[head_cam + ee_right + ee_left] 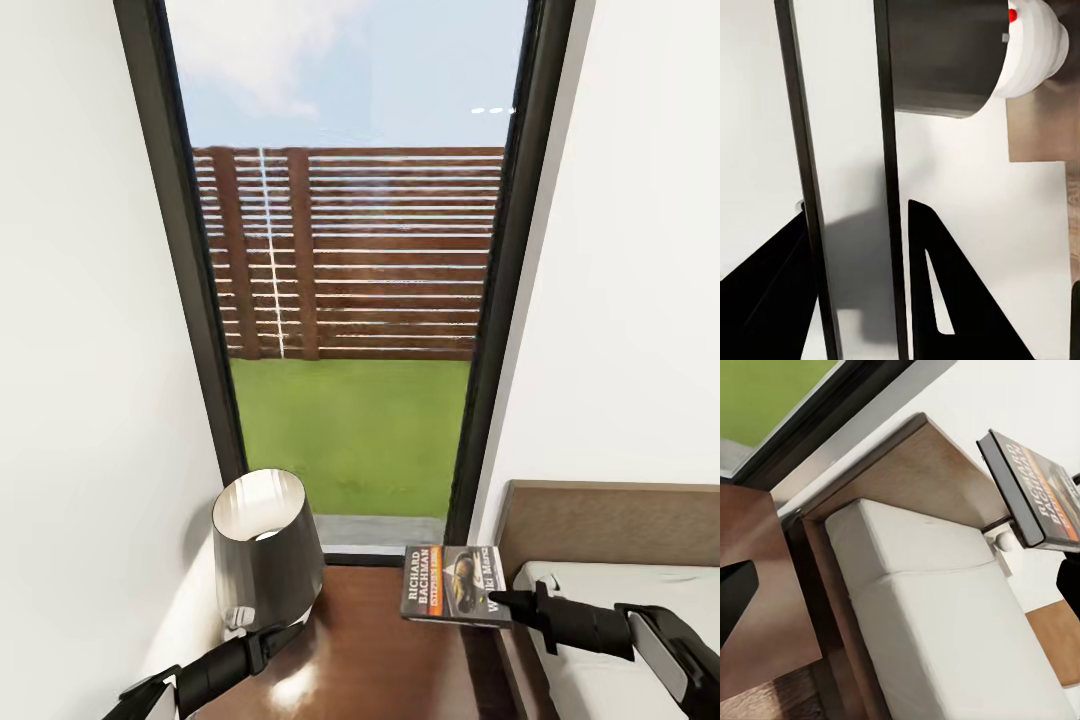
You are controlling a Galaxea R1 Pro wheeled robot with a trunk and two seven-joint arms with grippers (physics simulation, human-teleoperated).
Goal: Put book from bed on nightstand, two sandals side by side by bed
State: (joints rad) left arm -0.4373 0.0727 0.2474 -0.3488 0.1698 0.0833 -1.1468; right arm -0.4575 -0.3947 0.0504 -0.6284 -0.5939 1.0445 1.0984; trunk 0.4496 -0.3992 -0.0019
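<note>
My right gripper [497, 600] is shut on the book [450, 580], a thick hardcover with "RICHARD BACHMAN" lettering and an orange stripe. It holds the book flat just above the right part of the dark glossy nightstand [370, 650]. In the right wrist view the book [847, 150] runs edge-on between the black fingers [952, 300]. The left wrist view has the book [1039, 491] hanging above the bed [930, 615]. My left gripper [285, 632] is open and empty, low over the nightstand beside the lamp's base. The two sandals are out of view.
A grey-shaded lamp [265, 550] stands on the nightstand's left part, close to the white wall. Behind it is a tall dark-framed window [200, 300] onto grass and a wooden fence. The bed's brown headboard [610, 520] and pale mattress [600, 590] are on the right.
</note>
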